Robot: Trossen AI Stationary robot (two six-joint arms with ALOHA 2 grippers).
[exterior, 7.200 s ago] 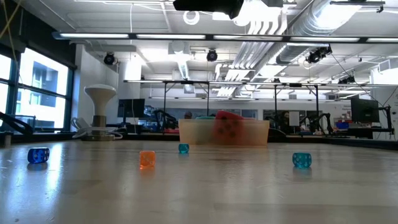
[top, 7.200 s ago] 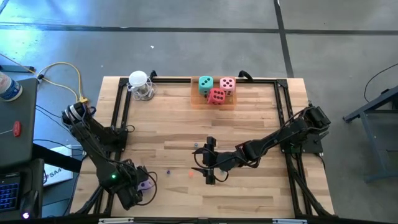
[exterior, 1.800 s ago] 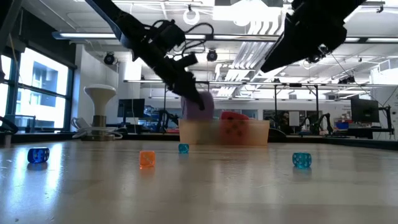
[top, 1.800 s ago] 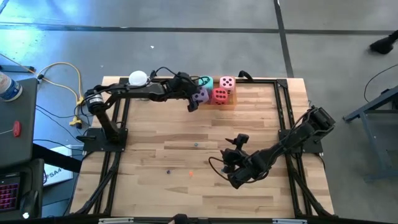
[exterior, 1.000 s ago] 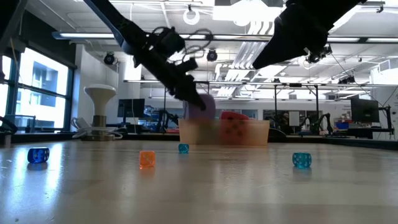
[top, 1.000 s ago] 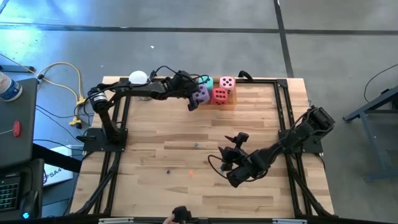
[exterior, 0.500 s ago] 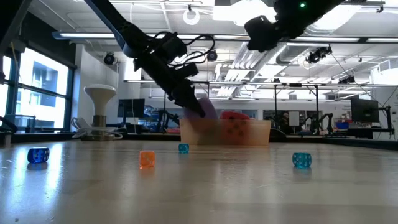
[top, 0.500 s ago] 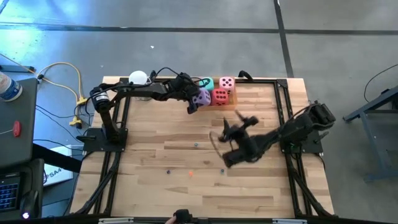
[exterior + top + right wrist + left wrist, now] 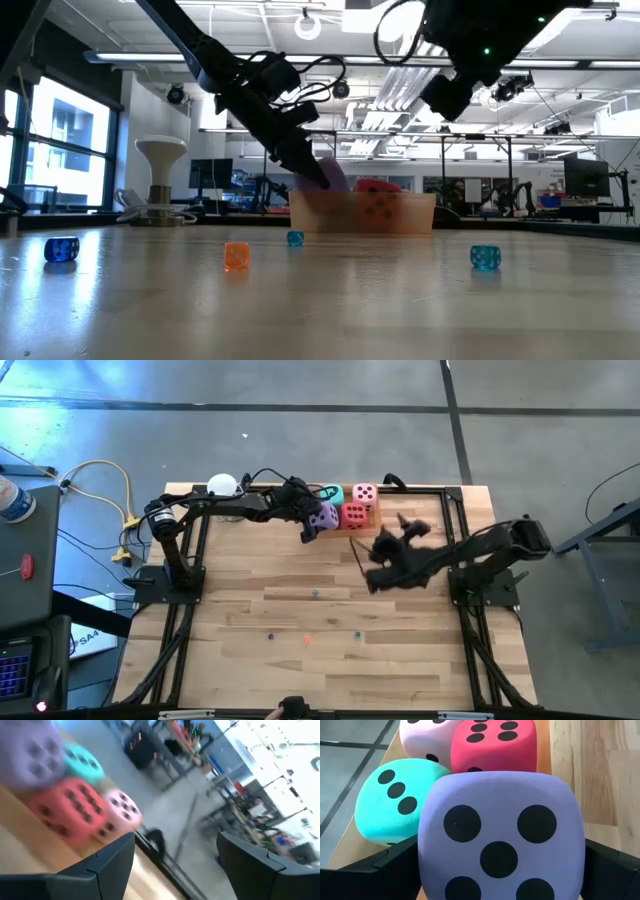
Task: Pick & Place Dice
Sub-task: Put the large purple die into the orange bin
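A shallow tan tray stands at the table's far edge. In it sit the teal die, the pink die and the red die. My left gripper reaches over the tray's left end, open around the purple die. In the left wrist view the purple die fills the picture, with the teal die, red die and pink die beyond it. My right gripper hangs open above the table just near of the tray. Its wrist view faces the dice. My left gripper has the purple die between its two open fingers, one on each opposite side face. The fingers slant down from the table's left side. In the low view the die is at the tray's rim; whether it rests inside is hidden.
Tiny coloured dice lie on the near half of the table: blue, orange, a small teal one and another teal one. A white round-topped stand sits at the far left corner. Black frame rails line the table's sides.
My right gripper has swung from the table's near middle toward the far edge, ending just near of the tray. My left gripper has carried the purple die from the table's near left over to the tray's rim.
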